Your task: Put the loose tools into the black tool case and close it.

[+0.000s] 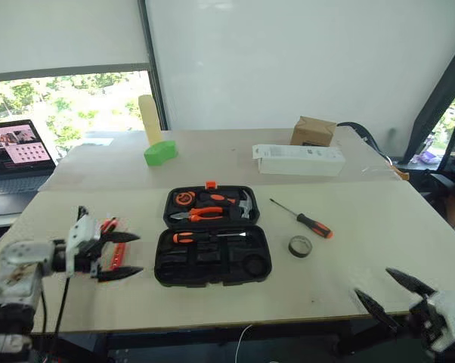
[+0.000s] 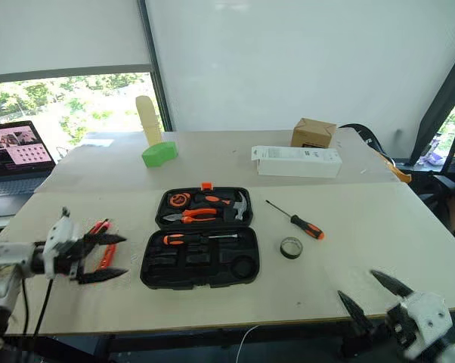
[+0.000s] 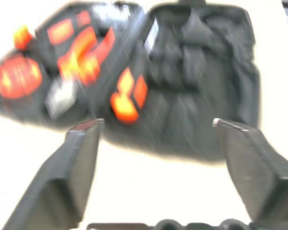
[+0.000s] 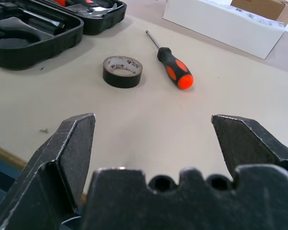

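Note:
The black tool case (image 1: pixel 212 265) lies open at the table's middle, with pliers, a hammer and a tape measure in its far half. One orange-and-black screwdriver (image 1: pixel 201 237) rests in a slot of the near half. A second screwdriver (image 1: pixel 304 219) and a black tape roll (image 1: pixel 300 246) lie loose on the table to the case's right. My left gripper (image 1: pixel 137 254) is open and empty, left of the case and pointing at it. Two orange tools (image 1: pixel 109 224) lie on the table by its fingers. My right gripper (image 1: pixel 373 282) is open at the front right edge, short of the tape roll (image 4: pixel 122 71).
A long white carton (image 1: pixel 299 159) and a brown box (image 1: pixel 313 131) stand at the back right. A green object (image 1: pixel 160 153) with a yellow post sits at the back left. A laptop (image 1: pixel 16 162) is on a side table further left.

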### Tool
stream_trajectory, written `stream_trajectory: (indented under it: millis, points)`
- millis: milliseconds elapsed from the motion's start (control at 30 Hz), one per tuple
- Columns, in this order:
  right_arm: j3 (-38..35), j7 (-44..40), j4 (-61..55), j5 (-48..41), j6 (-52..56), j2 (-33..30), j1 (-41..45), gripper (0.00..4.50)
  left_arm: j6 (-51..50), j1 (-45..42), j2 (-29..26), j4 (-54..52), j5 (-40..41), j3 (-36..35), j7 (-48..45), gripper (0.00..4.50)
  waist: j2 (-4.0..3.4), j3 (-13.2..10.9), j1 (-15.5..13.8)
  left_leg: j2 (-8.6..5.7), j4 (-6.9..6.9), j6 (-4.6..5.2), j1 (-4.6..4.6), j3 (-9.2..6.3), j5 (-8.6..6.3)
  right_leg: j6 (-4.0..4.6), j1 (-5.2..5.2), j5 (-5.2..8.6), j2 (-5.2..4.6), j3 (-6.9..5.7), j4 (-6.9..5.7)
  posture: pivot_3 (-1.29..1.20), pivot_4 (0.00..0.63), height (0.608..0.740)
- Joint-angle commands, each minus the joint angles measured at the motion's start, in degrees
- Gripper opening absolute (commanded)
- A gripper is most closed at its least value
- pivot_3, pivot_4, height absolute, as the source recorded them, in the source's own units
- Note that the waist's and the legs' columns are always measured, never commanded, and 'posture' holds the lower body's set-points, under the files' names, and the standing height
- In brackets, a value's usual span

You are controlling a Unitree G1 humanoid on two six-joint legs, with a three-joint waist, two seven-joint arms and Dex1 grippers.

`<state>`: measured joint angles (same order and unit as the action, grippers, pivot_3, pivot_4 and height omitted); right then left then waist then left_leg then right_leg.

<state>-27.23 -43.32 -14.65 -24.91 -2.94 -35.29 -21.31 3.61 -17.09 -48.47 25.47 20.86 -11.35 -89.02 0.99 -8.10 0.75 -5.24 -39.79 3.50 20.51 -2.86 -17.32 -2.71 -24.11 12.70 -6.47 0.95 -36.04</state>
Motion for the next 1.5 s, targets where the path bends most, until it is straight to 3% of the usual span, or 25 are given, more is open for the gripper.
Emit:
stream_trajectory:
  millis: [33,133,233,333,467,567,800,833,1033,1200,1333,1500]
  points:
    - [3.1,2.5,1.0,-0.7,12.6,-6.1,10.1,4.5,-0.5,1.0,0.0,-5.4,3.7,-2.2,0.4,4.48,0.05,0.0,-0.7,0.01,-0.01,-0.03,0.01,-0.03,0.02,0.02,0.01,-0.02,0.01,-0.05,0.0,0.0,0.15,0.74]
    - [12.3,1.0,8.6,2.0,25.9,-12.6,26.1,4.5,-3.2,3.1,2.1,-10.7,5.8,-1.7,2.3,4.48,-0.05,-0.1,-0.9,0.05,-0.03,-0.06,0.02,0.0,0.05,0.09,-0.01,-0.07,-0.01,-0.04,-0.01,0.0,0.15,0.74]
    - [20.5,0.4,17.9,6.0,33.2,-13.1,39.2,4.5,-3.4,4.8,3.8,-14.0,6.5,-1.7,4.1,4.48,-0.07,-0.1,-0.9,0.08,0.02,-0.11,0.27,-0.04,0.07,0.13,-0.08,-0.09,-0.01,-0.05,-0.04,0.0,0.15,0.74]
    - [27.7,-2.5,26.5,11.4,31.3,-12.2,48.6,4.5,-3.3,6.8,4.7,-16.1,6.9,-2.0,5.4,4.48,-0.07,-0.1,-0.8,0.12,0.02,-0.66,0.76,-0.09,0.4,0.18,-0.58,-0.08,0.04,-0.14,-0.07,0.0,0.15,0.74]
    - [32.8,-5.0,37.6,16.2,28.7,-10.7,57.2,4.5,-2.4,8.9,5.4,-17.1,7.4,-2.5,6.4,4.48,-0.08,-0.1,-0.3,0.04,-0.11,-0.64,1.6,-0.05,0.4,0.1,-1.28,-0.13,-0.01,-0.17,-0.13,0.0,0.15,0.74]
    - [35.3,-6.7,45.4,19.0,25.4,-8.7,61.8,3.82,-1.1,10.3,5.9,-16.8,7.6,-3.0,6.7,4.5,-0.08,-0.1,0.1,-0.02,-0.1,-0.6,1.67,-0.05,0.38,0.01,-1.26,-0.19,-0.04,-0.19,-0.03,0.0,0.15,0.74]
    - [35.3,-9.4,52.0,21.7,19.8,-6.6,64.9,1.34,0.0,11.0,6.6,-16.2,7.7,-2.8,7.2,4.5,-0.08,-0.1,0.3,-0.01,-0.11,-0.63,1.5,-0.05,0.39,0.04,-1.16,-0.2,-0.01,-0.16,0.08,0.0,0.15,0.74]
    - [34.9,-9.9,51.8,21.8,18.5,-6.8,64.6,1.07,0.3,11.1,6.7,-16.0,7.8,-2.8,7.2,4.5,-0.08,-0.1,0.2,-0.01,-0.11,-0.63,1.46,-0.05,0.39,0.06,-1.14,-0.21,-0.01,-0.16,0.07,0.0,0.15,0.74]
    - [31.4,-21.7,31.0,13.7,3.3,-7.7,59.4,1.02,1.2,11.5,7.5,-14.7,8.8,-4.0,7.6,4.5,-0.13,-0.1,0.2,-0.01,-0.1,-0.64,1.53,-0.04,0.39,0.08,-1.27,-0.23,0.0,-0.15,-0.04,0.0,0.15,0.74]
    - [38.3,-25.6,16.8,12.3,10.7,-2.8,61.8,1.02,1.6,12.4,7.7,-13.7,8.5,-4.3,8.2,4.5,-0.15,-0.1,2.0,0.03,-0.08,-0.73,1.41,-0.11,0.44,0.42,-1.65,-0.45,0.04,-0.16,-0.15,0.0,0.15,0.74]
    - [45.9,-24.5,13.3,16.8,15.7,2.1,64.4,1.02,1.9,13.1,8.0,-13.8,8.2,-4.6,9.0,4.5,-0.13,-0.1,1.6,0.01,-0.08,-0.73,1.23,-0.15,0.42,0.5,-1.63,-0.55,0.2,-0.19,-0.16,0.0,0.15,0.74]
    - [52.7,-22.2,14.0,22.4,23.1,5.8,65.4,1.02,1.0,14.8,7.4,-16.6,8.8,-5.2,10.8,4.5,-0.13,-0.1,0.5,-0.04,-0.23,-0.74,1.63,-0.15,0.43,0.48,-2.05,-0.71,0.18,-0.2,-0.19,0.0,0.15,0.74]
